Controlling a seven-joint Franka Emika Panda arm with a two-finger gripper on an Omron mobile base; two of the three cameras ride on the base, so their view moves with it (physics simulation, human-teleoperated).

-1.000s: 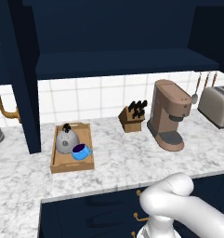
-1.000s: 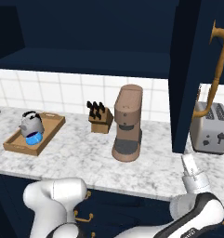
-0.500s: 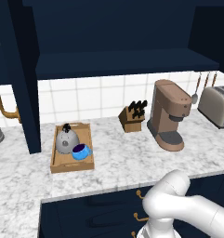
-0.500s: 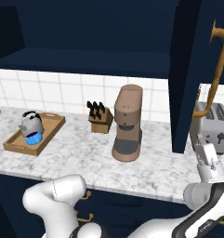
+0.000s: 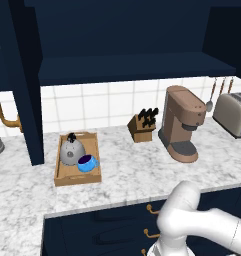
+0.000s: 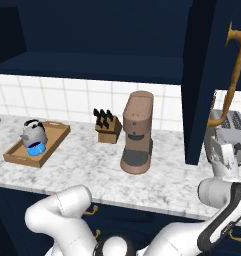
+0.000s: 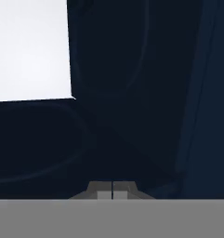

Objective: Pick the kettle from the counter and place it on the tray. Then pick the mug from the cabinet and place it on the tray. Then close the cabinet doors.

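Note:
The wooden tray (image 5: 76,174) lies on the marbled counter (image 5: 132,170) with the grey kettle (image 5: 70,151) and the blue mug (image 5: 87,163) inside it, touching each other. From the right base camera the tray (image 6: 55,136), kettle (image 6: 33,132) and mug (image 6: 37,149) sit at the far left. The navy cabinet (image 5: 132,35) stands open, its shelf (image 5: 137,65) bare. My gripper (image 6: 215,146) is raised at the lower edge of the right cabinet door (image 6: 204,75). In the hand view my gripper (image 7: 112,190) is shut on nothing, close against a dark navy panel (image 7: 132,93).
A knife block (image 5: 143,126), a brown coffee machine (image 5: 183,122) and a toaster (image 5: 234,114) stand along the back right of the counter. The left door (image 5: 22,80) hangs open with its brass handle (image 5: 3,112). The right door's brass handle (image 6: 234,60) faces outward.
My hand has swung right and upward, from low in front of the counter to the lower edge of the right cabinet door. Tray, kettle and mug have not moved.

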